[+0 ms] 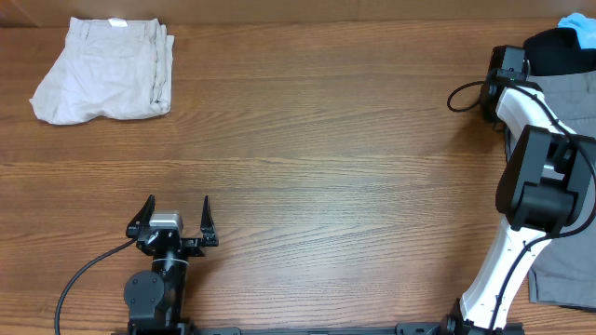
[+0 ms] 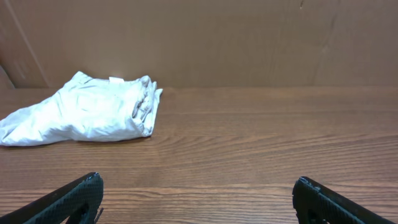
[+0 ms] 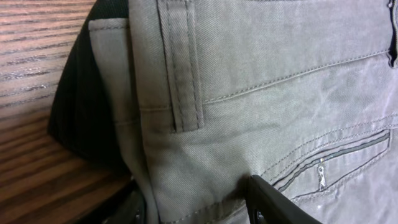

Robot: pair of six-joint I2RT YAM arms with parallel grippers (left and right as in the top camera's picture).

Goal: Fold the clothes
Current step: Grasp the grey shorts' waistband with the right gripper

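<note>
One wood-grain table [image 1: 326, 140]. One pair of grey twill shorts [image 3: 280, 74] sits at its right edge, belt loop and zip pocket showing, partly over one black shirt [image 1: 554, 51]. One pair of cream shorts [image 1: 102, 70] lies folded in the far left corner. Left gripper [image 1: 178, 200] is spread wide, holding nothing. Right gripper [image 3: 194, 193] is right at the grey fabric, can't tell if it's pinching.

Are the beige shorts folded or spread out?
Folded: the beige shorts lie doubled over, with several layered edges stacked along one side.

Grey shorts [image 1: 575, 93] partly off-frame (right edge)
</note>
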